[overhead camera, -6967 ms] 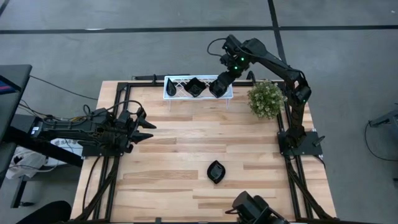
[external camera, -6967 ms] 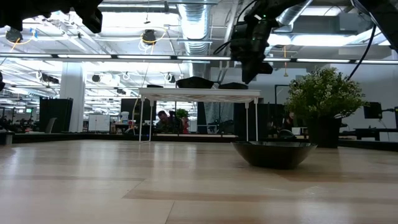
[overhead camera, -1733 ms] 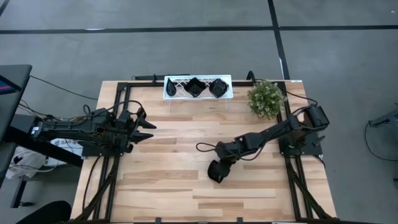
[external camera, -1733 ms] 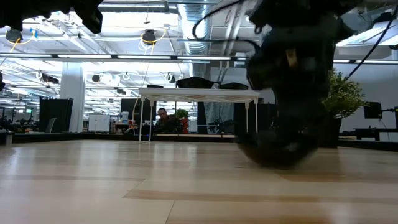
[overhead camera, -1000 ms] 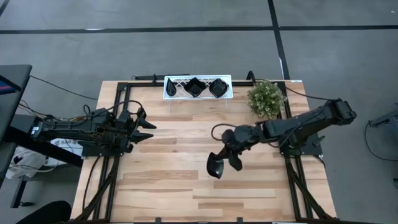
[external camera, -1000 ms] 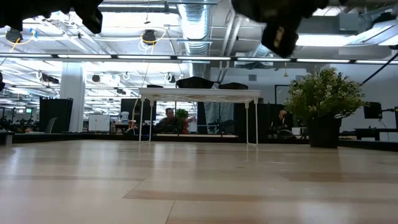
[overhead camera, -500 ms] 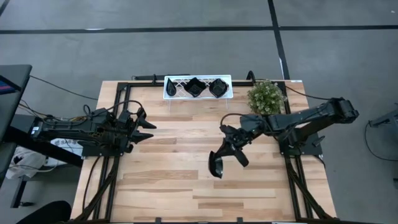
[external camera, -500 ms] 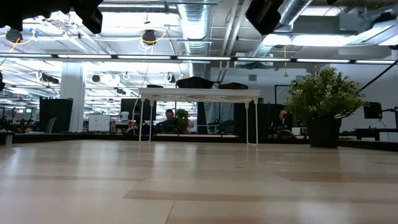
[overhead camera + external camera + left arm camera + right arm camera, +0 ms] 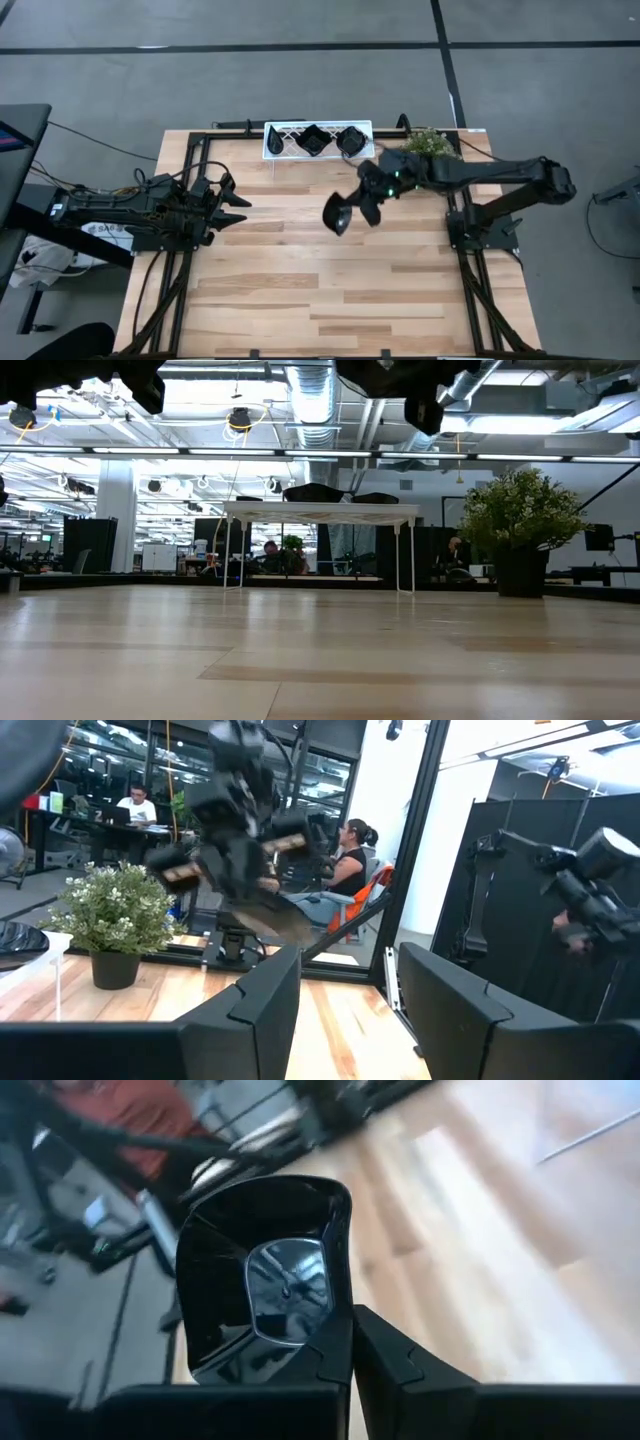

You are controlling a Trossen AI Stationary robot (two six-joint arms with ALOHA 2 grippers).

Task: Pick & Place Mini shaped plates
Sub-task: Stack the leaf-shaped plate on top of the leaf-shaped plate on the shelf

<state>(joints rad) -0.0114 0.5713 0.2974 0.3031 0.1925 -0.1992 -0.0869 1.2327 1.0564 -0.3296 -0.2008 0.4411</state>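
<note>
My right gripper hangs above the table's middle, short of the white lattice tray, shut on a glossy black rounded-square mini plate, which the right wrist view shows as the plate. Three more black mini plates rest on the tray's top; in the low view they show as the plates on the legged tray. My left gripper waits open at the table's left edge. My right gripper pinches the plate's rim between its two fingers, one on the inner face and one on the outer. The fingers reach from the table's right side. The plate is lifted clear of the table and stands on edge, its hollow facing the wrist camera.
A green potted plant stands at the far right corner, right of the tray, partly under the right arm. Black frame rails run along the table's sides. Bare wood lies across the near half. People sit in the room behind.
My right gripper, shut on the plate, has risen and swung from the table's near middle toward the far edge and the tray, carrying the plate lifted clear. The arm has stretched out level across the potted plant. My left arm has kept still.
</note>
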